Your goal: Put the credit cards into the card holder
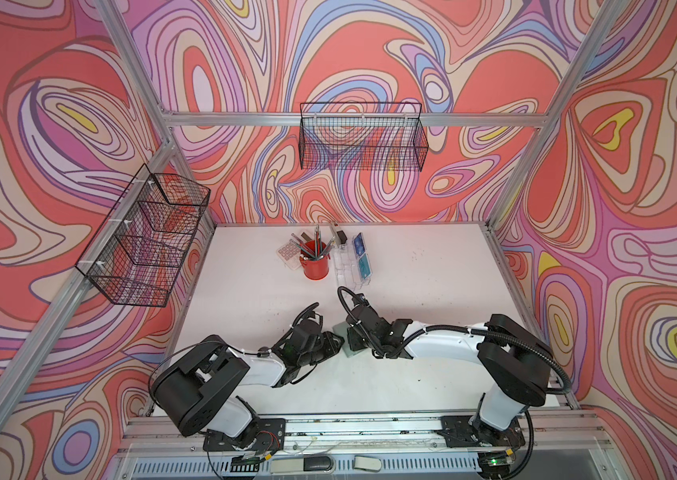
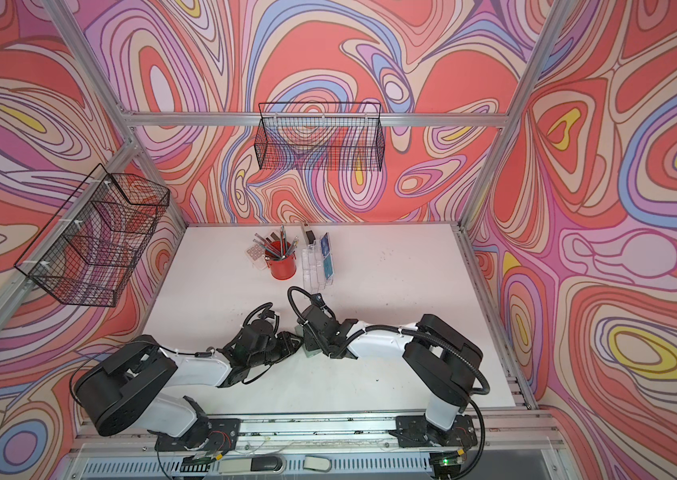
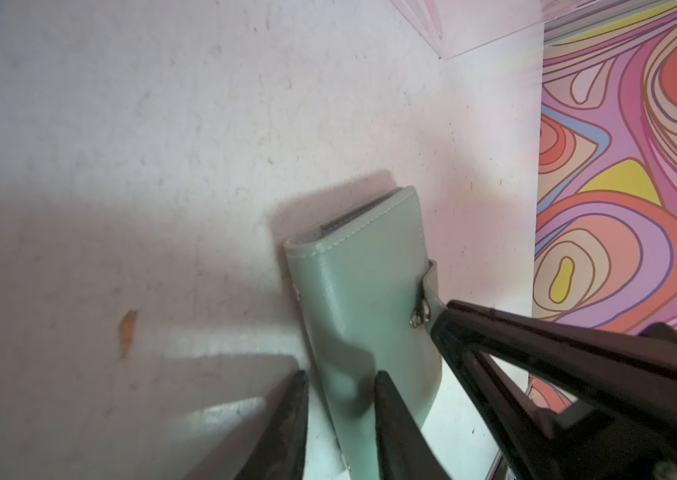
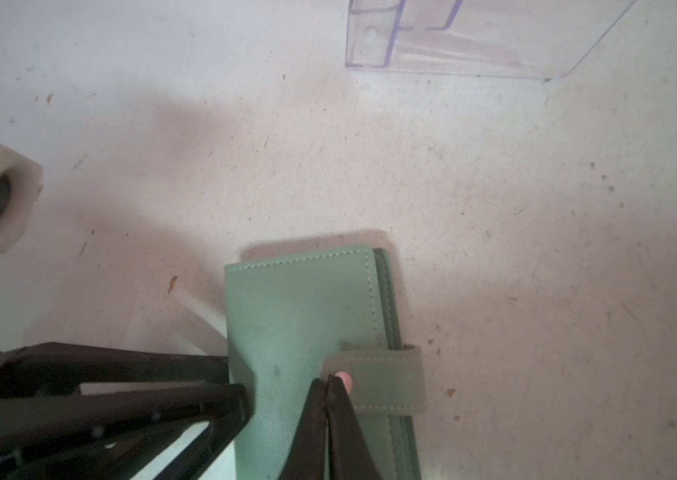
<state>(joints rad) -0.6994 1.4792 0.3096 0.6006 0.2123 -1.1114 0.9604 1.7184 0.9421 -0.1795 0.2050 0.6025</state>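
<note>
Right hand (image 4: 330,380) pinched shut on the strap (image 4: 384,384); left hand (image 3: 341,374) is part open around the card holder (image 3: 353,262) edge.

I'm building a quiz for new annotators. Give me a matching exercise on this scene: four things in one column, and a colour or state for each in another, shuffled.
1. card holder
2. pen cup
3. acrylic stand
4. right gripper

A. red
B. clear, with credit cards in it
C. sage green
D. shut on the strap

Pairs: 1-C, 2-A, 3-B, 4-D
</note>
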